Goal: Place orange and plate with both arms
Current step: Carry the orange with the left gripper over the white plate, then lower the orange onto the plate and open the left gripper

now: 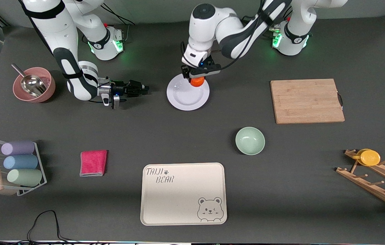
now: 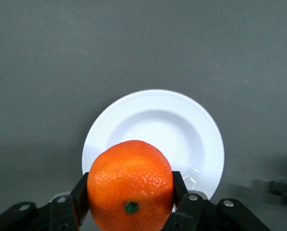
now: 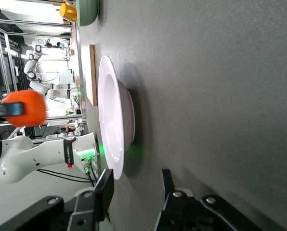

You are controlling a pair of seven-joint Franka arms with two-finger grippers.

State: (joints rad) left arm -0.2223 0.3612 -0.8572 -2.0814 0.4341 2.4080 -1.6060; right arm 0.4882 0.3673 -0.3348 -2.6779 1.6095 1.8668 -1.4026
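From the front view, a dark grey mat [image 1: 76, 211] is covering the table, with a pale wall showing along the top edge. The left gripper [image 1: 198, 75] is pinching the orange [image 1: 197, 81] over the plate's [image 1: 185, 97] rim at the plate's one o'clock. The right gripper [image 1: 143, 90] is hanging low beside the plate at its nine o'clock, fingers parted with nothing between them. The cream tray [image 1: 179, 204], at the plate's six o'clock, is reading "TAIJI BEAR" above a drawn bear face. A green bowl [image 1: 250, 140] is sitting at the plate's four o'clock and a wooden board [image 1: 306, 100] at its three o'clock.

In the left wrist view, the black fingers [image 2: 80, 195] are pressing both sides of the orange [image 2: 130, 185], which is hanging over the white plate [image 2: 191, 130] on plain grey mat.

In the right wrist view, the parted fingers [image 3: 105, 190] are standing just beside the plate's [image 3: 110, 120] edge, apart from it; the orange [image 3: 25, 108] is showing blurred above, and a bright workshop with racks is filling the background
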